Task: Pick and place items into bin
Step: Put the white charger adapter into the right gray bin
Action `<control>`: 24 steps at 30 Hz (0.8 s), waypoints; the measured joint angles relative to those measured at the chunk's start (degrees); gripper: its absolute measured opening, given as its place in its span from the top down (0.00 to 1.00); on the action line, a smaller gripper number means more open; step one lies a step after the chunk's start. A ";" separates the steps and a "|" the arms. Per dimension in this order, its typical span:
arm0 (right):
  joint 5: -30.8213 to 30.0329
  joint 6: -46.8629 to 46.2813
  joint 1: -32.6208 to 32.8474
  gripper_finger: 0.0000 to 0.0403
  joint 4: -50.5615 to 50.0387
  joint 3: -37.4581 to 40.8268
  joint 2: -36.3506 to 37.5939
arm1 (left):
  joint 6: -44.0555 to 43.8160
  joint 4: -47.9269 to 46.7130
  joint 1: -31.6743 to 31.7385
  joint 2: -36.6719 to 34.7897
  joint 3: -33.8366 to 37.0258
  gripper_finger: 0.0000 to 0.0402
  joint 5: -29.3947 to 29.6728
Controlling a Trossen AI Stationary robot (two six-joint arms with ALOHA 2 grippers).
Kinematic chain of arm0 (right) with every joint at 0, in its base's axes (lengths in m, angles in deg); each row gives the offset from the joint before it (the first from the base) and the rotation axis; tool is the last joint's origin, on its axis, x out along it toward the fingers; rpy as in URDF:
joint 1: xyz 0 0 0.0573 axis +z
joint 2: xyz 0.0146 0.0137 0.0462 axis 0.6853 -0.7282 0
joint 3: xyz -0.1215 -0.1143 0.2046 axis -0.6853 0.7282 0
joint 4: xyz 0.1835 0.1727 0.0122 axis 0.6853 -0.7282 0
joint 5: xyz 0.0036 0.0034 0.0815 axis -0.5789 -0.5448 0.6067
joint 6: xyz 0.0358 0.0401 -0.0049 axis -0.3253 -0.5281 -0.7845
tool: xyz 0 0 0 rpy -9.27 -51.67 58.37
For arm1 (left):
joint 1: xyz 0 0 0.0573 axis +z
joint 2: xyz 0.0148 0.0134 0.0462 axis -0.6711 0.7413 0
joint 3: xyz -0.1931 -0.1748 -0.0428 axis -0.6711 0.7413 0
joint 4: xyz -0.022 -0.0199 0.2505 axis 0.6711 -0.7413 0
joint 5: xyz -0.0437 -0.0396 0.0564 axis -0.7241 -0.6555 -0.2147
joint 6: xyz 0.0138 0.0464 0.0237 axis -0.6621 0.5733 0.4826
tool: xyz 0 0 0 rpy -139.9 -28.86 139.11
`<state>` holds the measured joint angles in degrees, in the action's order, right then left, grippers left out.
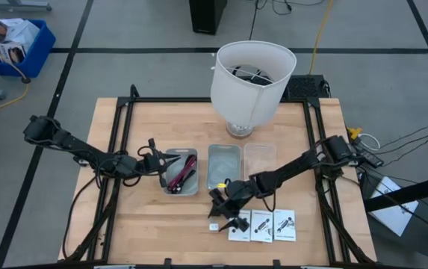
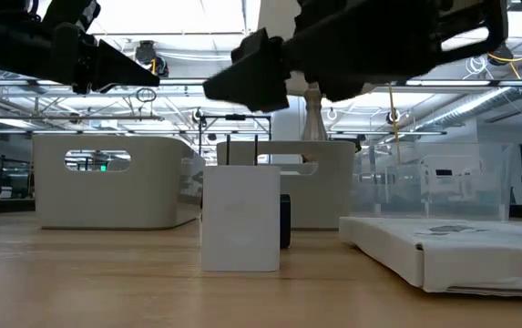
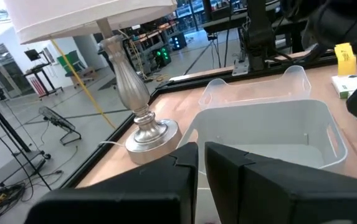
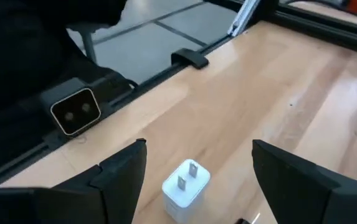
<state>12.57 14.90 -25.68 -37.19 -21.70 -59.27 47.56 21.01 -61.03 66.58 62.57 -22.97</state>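
Packets point(image 1: 262, 225) lie just beside white block point(image 1: 214, 226); lamp point(image 1: 249, 82) stands behind bins point(image 1: 224, 166).

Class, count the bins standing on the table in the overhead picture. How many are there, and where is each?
3, in a row mid-table: the left bin holding cables, the middle bin, and the clear right bin nearest the lamp base. None seem hidden.

The wooden tabletop point(image 1: 169, 239) carries a lamp point(image 1: 249, 82) with a big white shade near its far edge. Three small bins sit in a row across the middle: a grey one point(image 1: 181, 172) holding coiled black and dark-red cables point(image 1: 182, 175), a second grey one point(image 1: 223, 165), and a clear one point(image 1: 260, 159). Near the front edge lie three white packets point(image 1: 262, 225) side by side, with a small white plug block point(image 1: 214, 226) just beside them.
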 joint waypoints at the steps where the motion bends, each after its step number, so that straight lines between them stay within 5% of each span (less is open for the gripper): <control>1: -0.79 -0.02 0.15 0.31 -0.04 0.00 -0.32 | -0.01 -0.04 0.00 0.01 0.00 0.91 0.01; 15: -8.51 -0.52 3.14 0.32 3.97 0.00 -2.96 | -2.57 -1.36 -0.02 -0.01 0.00 0.91 0.08; 24: -8.45 0.89 3.28 0.36 3.14 0.02 -3.43 | -3.21 -4.19 0.00 -0.01 0.00 0.91 0.08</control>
<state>4.12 15.79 -22.40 -34.04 -21.68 -62.70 44.35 16.82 -61.03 66.57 62.57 -22.89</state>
